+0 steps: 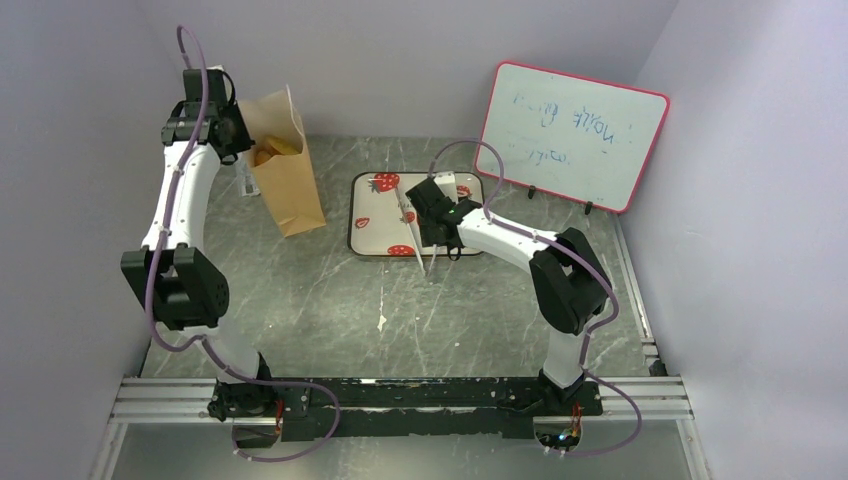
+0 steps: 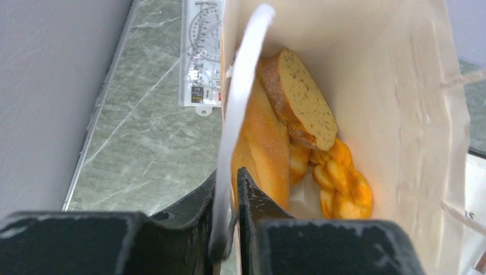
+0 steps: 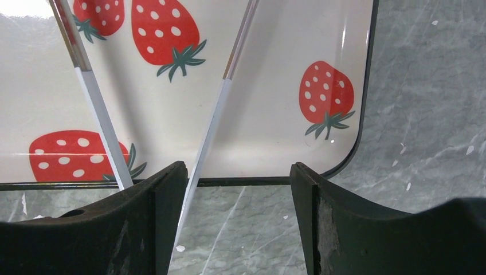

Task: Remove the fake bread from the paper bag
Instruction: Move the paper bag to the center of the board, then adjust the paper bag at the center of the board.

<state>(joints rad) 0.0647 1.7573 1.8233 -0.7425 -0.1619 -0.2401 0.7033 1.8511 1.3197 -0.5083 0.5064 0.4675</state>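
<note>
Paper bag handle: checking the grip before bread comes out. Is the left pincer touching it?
Touching. The left wrist view shows the left pincer shut on the white cord handle of the paper bag, no gap.

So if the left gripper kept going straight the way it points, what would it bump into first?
Probably the long loaf inside the paper bag. The left gripper, shut on the bag's white handle, points into the bag, though depth is hard to judge.
</note>
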